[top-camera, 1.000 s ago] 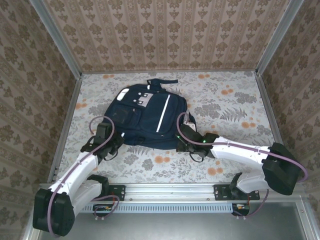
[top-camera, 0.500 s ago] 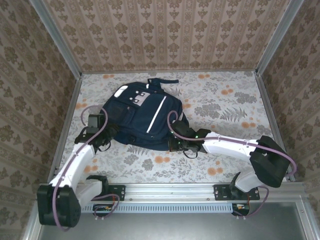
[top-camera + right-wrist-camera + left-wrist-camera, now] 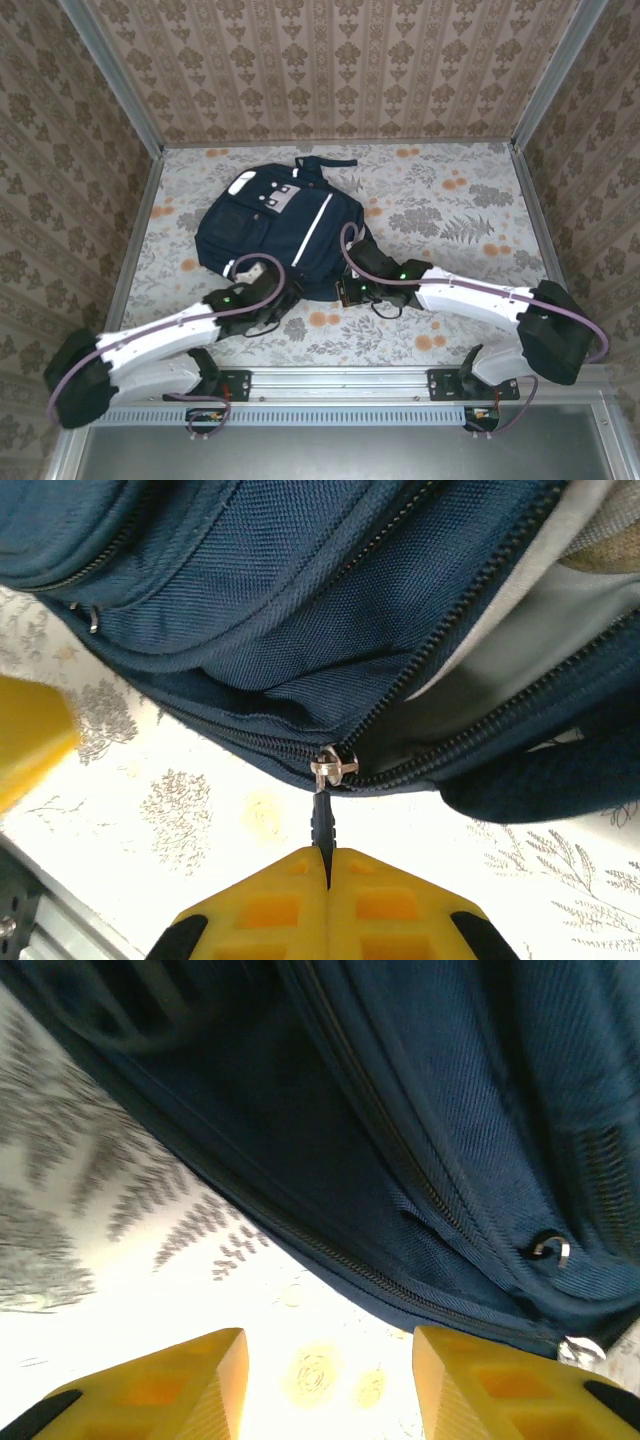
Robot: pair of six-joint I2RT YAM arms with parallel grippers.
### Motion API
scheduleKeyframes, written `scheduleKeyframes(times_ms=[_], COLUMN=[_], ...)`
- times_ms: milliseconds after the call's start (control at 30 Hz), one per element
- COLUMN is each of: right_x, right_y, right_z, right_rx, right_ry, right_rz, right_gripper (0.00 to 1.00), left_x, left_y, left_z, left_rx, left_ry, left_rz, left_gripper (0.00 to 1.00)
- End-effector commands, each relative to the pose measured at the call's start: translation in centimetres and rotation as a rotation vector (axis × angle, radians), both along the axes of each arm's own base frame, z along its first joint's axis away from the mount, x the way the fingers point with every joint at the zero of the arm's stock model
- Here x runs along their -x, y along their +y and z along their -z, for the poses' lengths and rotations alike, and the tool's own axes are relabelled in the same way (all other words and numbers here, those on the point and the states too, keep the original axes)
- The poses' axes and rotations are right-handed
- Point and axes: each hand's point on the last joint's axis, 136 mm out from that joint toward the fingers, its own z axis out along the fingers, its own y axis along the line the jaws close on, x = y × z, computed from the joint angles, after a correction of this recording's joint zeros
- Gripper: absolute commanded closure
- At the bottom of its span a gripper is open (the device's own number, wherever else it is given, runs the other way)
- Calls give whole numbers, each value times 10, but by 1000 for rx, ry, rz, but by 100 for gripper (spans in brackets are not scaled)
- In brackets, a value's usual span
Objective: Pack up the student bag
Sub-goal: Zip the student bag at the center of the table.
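R pincer (image 3: 325, 855) stays clenched on zip pull (image 3: 322, 818) at student bag's (image 3: 280, 225) near edge. L pincer (image 3: 330, 1380) just released, now empty alongside; I'd guess zipping comes next.

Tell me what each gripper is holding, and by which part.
Right gripper pinches the dark zipper pull of the navy blue fabric backpack; left gripper holds nothing.

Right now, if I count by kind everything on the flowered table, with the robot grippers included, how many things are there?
student bag: 1
grippers: 2 (left gripper open, right gripper shut on the bag's zipper pull)
Total: 3
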Motion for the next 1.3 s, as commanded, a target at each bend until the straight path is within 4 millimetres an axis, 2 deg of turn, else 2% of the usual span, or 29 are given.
scheduleKeyframes(times_ms=[0,167,300,367,600,767,833,900,967,1100,1267], right_x=[17,21,22,22,19,20,19,18,17,13,8], right_y=[-7,-9,-8,-6,-3,-6,-5,-5,-7,-15,-6], right_z=[3,2,3,3,1,2,1,0,2,4,0], right_rx=[-3,-24,-38,-47,-57,-51,-62,-73,-69,-78,-300], right_ry=[35,33,37,41,31,35,36,34,38,50,127], right_rz=[-58,-68,-73,-74,-74,-65,-59,-49,-35,6,36], right_gripper=[100,100,100,100,100,100,100,100,100,100,100], left_x=[-26,-25,-25,-25,-26,-23,-23,-22,-21,-18,-20], left_y=[-40,-53,-63,-67,-79,-75,-73,-67,-58,-35,-21], left_z=[-24,-31,-35,-37,-8,5,9,14,17,8,2], left_rx=[117,67,92,95,138,113,114,109,98,25,10], left_ry=[-85,-132,-169,-180,-128,-98,-95,-85,-82,-103,-131], left_rz=[-92,-99,-106,-101,-126,-139,-147,-168,-187,-204,-206], left_gripper=[52,46,46,41,47,62,79,100,100,100,100])
